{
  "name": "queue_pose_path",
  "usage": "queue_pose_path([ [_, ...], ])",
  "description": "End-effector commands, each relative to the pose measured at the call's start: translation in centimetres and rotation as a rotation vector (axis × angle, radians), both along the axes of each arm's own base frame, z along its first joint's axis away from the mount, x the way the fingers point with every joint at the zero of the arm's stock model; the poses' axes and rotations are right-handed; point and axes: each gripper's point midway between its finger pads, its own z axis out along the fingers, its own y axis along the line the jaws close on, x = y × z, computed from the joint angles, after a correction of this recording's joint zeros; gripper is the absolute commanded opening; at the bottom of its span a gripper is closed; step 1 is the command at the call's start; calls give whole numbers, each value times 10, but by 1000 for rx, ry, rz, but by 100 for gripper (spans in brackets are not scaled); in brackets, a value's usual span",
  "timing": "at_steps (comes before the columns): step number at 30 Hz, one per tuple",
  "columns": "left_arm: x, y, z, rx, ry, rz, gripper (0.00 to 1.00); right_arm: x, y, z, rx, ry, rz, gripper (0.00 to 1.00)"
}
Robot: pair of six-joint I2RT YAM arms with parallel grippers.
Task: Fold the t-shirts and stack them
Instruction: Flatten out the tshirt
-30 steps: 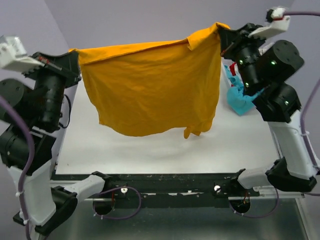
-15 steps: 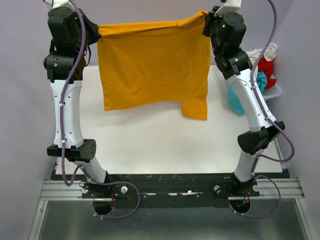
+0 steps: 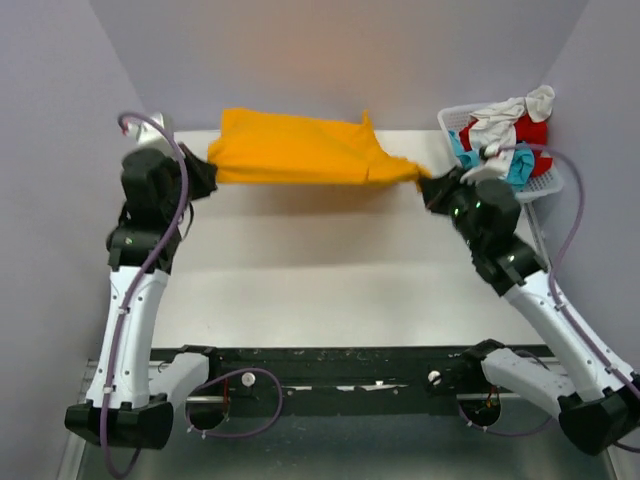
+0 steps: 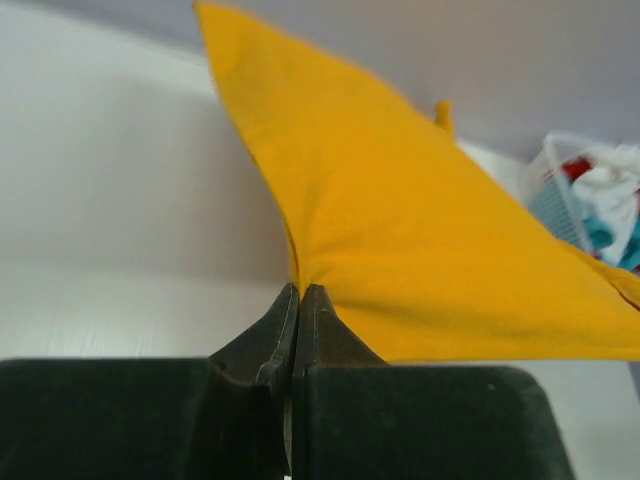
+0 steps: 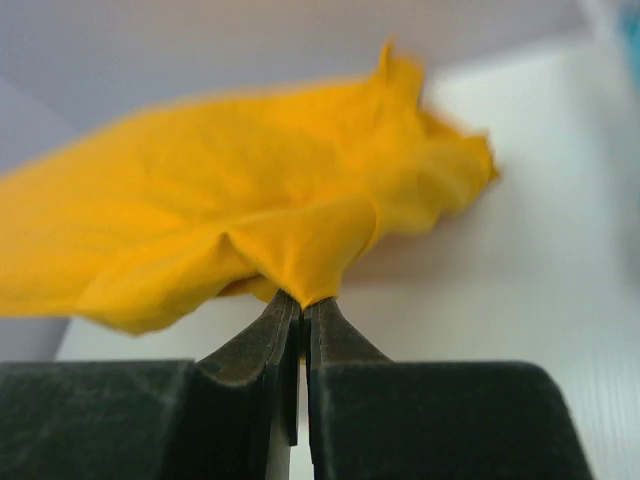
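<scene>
The left claw is pinched fully together on a corner of the mustard-orange shirt. In its wrist view the cloth fans up and to the right from the tight seam between the two fingers. The right claw is all but closed too, with a small fold of the same shirt nipped at its tips and the rest billowing toward the left of that frame.

From above, the claws sit at mid-height, one at the left and one at the right. The shirt is drawn between them as a long band across the upper middle, over the far part of the bench. Held at two points and pulled apart, the cloth is taut. I judge this is meant for laying it out squarely before folding (a slack shirt would land in wrinkles). It is held well clear of the bench, with a shadow on the surface below it.

In the upper right corner, just beyond the right claw, a white basket holds the red shirt, the white shirt and the turquoise shirt, heaped and unfolded. No folded stack shows, so the task looks to be near its start.
</scene>
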Motion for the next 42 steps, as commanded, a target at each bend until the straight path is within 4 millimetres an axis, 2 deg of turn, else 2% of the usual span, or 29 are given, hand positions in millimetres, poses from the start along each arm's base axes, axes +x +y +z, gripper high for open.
queue_pose_path([
  [1, -26, 1, -152, -118, 234, 81, 3, -59, 32, -162, 251, 419, 154, 12],
  [2, -38, 2, -174, -152, 267, 103, 5, -78, 34, -189, 259, 501, 186, 15],
  [3, -49, 9, -208, -168, 330, 161, 5, -95, 33, -214, 252, 583, 197, 24],
  [4, -61, 14, -229, -178, 368, 201, 6, -111, 28, -236, 232, 655, 193, 33],
  [5, -73, 15, -254, -176, 423, 218, 15, -124, 22, -252, 214, 709, 177, 41],
  [6, -83, 19, -270, -177, 457, 245, 31, -136, 15, -266, 185, 752, 168, 50],
  [7, -93, 22, -285, -180, 497, 270, 39, -142, 7, -272, 157, 769, 141, 66],
  [8, -99, 23, -291, -182, 512, 277, 42, -145, -2, -274, 133, 779, 102, 77],
  [9, -103, 22, -293, -195, 520, 282, 55, -141, -9, -269, 114, 755, 68, 92],
  [10, -105, 21, -290, -207, 524, 284, 94, -138, -12, -262, 101, 729, 54, 100],
  [11, -106, 19, -286, -216, 521, 278, 98, -134, -12, -254, 95, 702, 57, 100],
  [14, -101, 11, -262, -238, 477, 230, 99, -119, -2, -230, 81, 623, 112, 100],
  [16, -95, -3, -252, -253, 446, 141, 99, -105, 7, -220, 48, 587, 160, 100],
  [17, -92, -15, -251, -274, 446, 77, 99, -100, 18, -215, 48, 575, 213, 100],
  [19, -85, -38, -253, -306, 454, -47, 99, -89, 37, -218, 35, 596, 268, 100],
  [22, -79, -64, -269, -316, 521, -145, 99, -76, 67, -242, -135, 658, 242, 100],
  [23, -78, -70, -275, -307, 546, -158, 98, -81, 81, -251, -209, 677, 235, 100],
  [25, -80, -82, -291, -293, 599, -186, 99, -83, 96, -278, -310, 754, 192, 96],
  [27, -83, -88, -308, -288, 646, -191, 99, -88, 107, -302, -351, 827, 180, 89],
  [30, -91, -85, -338, -275, 727, -157, 99, -105, 123, -329, -407, 891, 232, 83],
  [33, -96, -79, -357, -268, 771, -114, 99, -118, 124, -345, -434, 936, 252, 75],
  [36, -97, -79, -367, -272, 783, -107, 99, -123, 113, -360, -463, 968, 220, 64],
  [39, -101, -76, -378, -267, 819, -83, 98, -128, 112, -367, -454, 988, 217, 55],
  [42, -103, -75, -382, -265, 836, -74, 99, -127, 100, -363, -469, 978, 156, 33],
])
